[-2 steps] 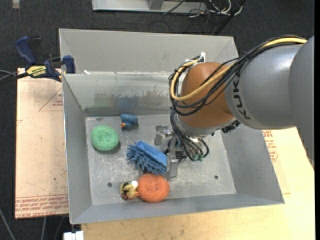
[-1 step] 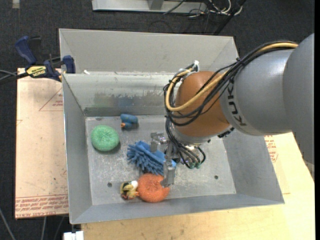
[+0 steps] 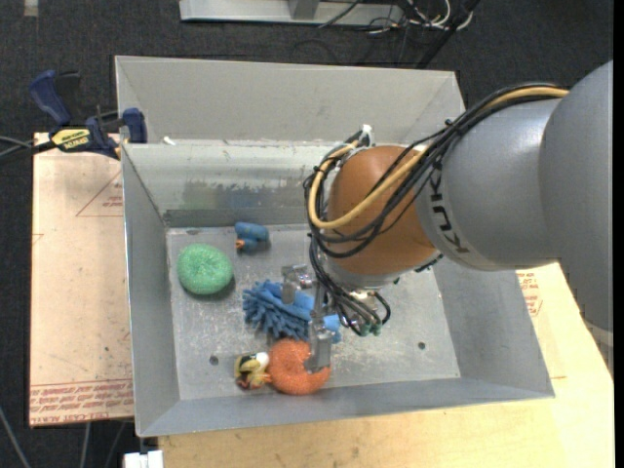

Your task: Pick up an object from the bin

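Observation:
My gripper (image 3: 307, 316) is low in the front middle of the bin, under the orange wrist cover, and it is open. One fingertip (image 3: 294, 282) stands behind a blue spiky rubber toy (image 3: 270, 307). The other fingertip (image 3: 319, 351) rests at the right edge of an orange plush toy (image 3: 291, 369) with a small yellow and red head. The right end of the blue spiky toy lies in the gap between the fingers; I cannot tell whether they touch it. The wrist hides the back right part of the bin.
A green round scrubber (image 3: 205, 269) lies at the left of the bin floor. A small blue thing with an orange tip (image 3: 252, 233) lies near the back wall. The arm fills the bin's right side.

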`<state>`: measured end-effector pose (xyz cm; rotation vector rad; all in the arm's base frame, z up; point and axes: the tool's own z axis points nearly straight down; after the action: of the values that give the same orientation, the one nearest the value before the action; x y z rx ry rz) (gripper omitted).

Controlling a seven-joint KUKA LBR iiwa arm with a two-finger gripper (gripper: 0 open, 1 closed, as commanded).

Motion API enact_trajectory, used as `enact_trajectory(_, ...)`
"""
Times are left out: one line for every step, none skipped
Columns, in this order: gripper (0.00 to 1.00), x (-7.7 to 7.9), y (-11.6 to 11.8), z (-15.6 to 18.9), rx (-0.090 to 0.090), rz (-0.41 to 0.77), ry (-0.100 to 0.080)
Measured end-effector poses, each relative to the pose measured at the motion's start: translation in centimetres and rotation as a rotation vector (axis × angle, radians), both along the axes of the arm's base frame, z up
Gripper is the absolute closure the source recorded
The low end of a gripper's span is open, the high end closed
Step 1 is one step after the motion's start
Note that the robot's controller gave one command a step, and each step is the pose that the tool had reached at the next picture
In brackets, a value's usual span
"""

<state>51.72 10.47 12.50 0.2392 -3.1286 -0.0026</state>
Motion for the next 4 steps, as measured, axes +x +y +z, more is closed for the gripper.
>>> enact_trajectory(0.00, -0.3, 0.8, -0.5, 0.001, 0.073, -0.003)
enact_trajectory(0.00, -0.4, 1.8, -2.3, 0.002, 0.330, -0.004)
enact_trajectory(1.00, -0.3, 1.4, -4.5, 0.004, 0.567, -0.006)
enact_trajectory(1.00, -0.3, 1.4, -4.5, 0.005, 0.567, -0.006)
